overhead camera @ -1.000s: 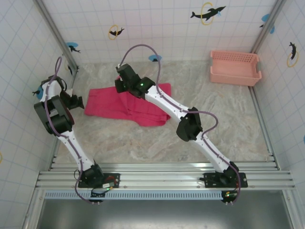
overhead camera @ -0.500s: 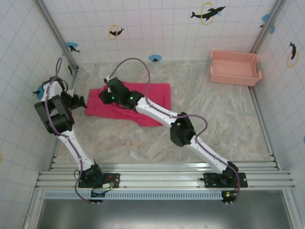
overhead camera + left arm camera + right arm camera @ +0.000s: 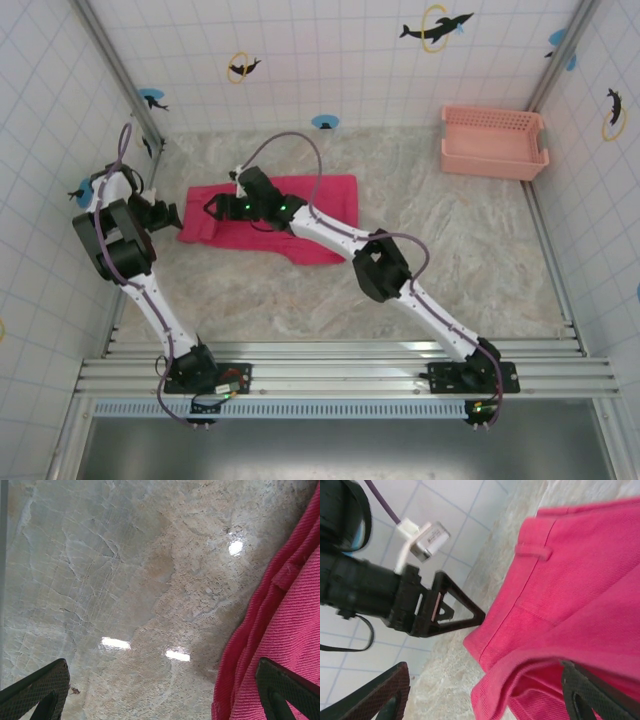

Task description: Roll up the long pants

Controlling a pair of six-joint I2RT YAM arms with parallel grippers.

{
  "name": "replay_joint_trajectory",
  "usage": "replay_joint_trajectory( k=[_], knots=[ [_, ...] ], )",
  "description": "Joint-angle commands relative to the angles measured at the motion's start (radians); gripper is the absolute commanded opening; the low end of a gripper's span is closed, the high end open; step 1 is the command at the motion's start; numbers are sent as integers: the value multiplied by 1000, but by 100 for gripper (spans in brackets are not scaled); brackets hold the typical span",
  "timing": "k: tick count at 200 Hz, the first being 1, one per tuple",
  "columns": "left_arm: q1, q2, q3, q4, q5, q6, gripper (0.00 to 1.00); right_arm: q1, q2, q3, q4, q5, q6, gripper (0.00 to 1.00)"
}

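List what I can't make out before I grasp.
Top external: the right arm covers the middle of the long pants.
Right wrist: right claw finger bases cut off by the bottom edge; cloth contact unclear.
Left wrist: left claw finger bases cut off likewise; pants run past the right edge.

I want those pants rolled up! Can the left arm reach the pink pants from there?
Probably yes. The left tool sits open right beside the long pants' left edge, with one finger already at it and nothing blocking. The right tool is farther in, over the cloth.
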Motion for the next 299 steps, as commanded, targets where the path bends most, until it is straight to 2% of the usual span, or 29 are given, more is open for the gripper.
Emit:
replay_joint_trajectory(
  k=[1,15,29,46,77,91,130,144,160,198,227,248,269,299],
  knots=[
    [-17,-105,-20,21,-43,-12,97,-47,-310,-206,121,-8,-91,82],
    [-55,-156,-25,34,-59,-7,97,-78,-427,-362,102,58,-112,82],
    [-132,-208,-26,42,-108,16,97,-115,-529,-505,94,88,-125,82],
    [-269,-274,-44,75,-160,63,97,-168,-612,-667,85,112,-123,82],
    [-524,-368,-123,167,-141,148,97,-256,-743,-959,135,113,-99,81],
    [-597,-367,-143,182,-87,175,97,-279,-791,-1058,153,132,-97,81],
    [-743,-250,-156,187,-189,180,97,-295,-807,-1171,197,114,-84,80],
    [-771,-198,-130,176,-263,150,97,-285,-775,-1164,194,101,-81,80],
    [-779,-142,-95,172,-270,121,97,-273,-733,-1163,223,88,-57,79],
    [-797,-93,-56,187,-156,82,97,-254,-637,-1130,209,75,-32,78],
    [-802,-48,-36,182,-150,84,97,-251,-601,-1130,213,84,-22,77],
    [-804,-38,-19,159,-80,78,97,-254,-590,-1129,190,94,-22,77],
    [-810,-87,-73,244,23,42,97,-259,-585,-1137,172,116,-22,77],
    [-817,38,31,143,-8,27,97,-267,-569,-1142,164,120,-7,77]
  ],
)
